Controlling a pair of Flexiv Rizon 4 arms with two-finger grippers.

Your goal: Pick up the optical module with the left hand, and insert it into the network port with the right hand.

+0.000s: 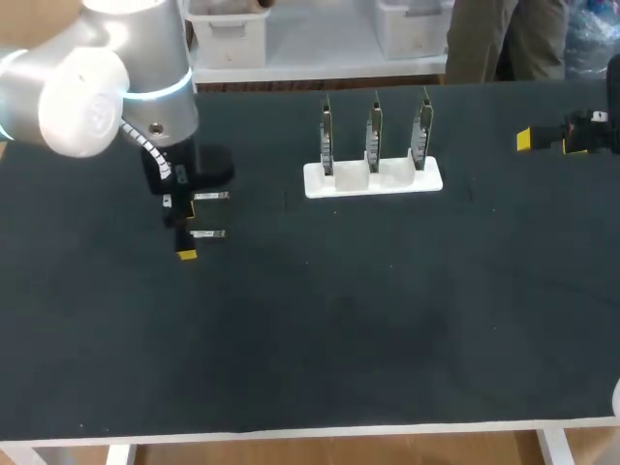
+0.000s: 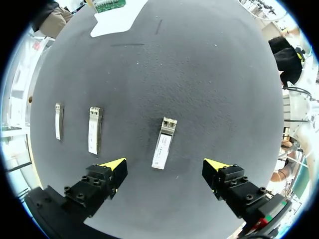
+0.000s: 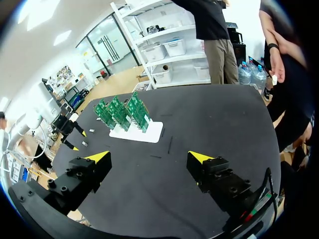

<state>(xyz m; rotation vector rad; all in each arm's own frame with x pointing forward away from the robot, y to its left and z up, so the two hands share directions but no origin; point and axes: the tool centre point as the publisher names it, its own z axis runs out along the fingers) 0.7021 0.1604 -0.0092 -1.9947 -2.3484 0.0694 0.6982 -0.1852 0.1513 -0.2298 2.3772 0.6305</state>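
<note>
Three silver optical modules lie on the black table mat. In the left wrist view one module (image 2: 164, 143) lies just ahead of my left gripper (image 2: 166, 167), in line with the gap between its open fingers and untouched. The two others (image 2: 94, 129) (image 2: 59, 121) lie off to one side. From the head view my left gripper (image 1: 184, 231) hangs low over the modules (image 1: 210, 196) at the table's left. A white stand (image 1: 373, 179) holds three upright circuit boards (image 3: 124, 112) with the network ports. My right gripper (image 1: 544, 141) (image 3: 149, 158) stands open and empty at the far right edge.
The stand (image 3: 137, 132) sits at the back middle of the table. My left arm (image 3: 70, 132) shows beyond it in the right wrist view. Bare black mat (image 1: 387, 320) spreads across the front and right.
</note>
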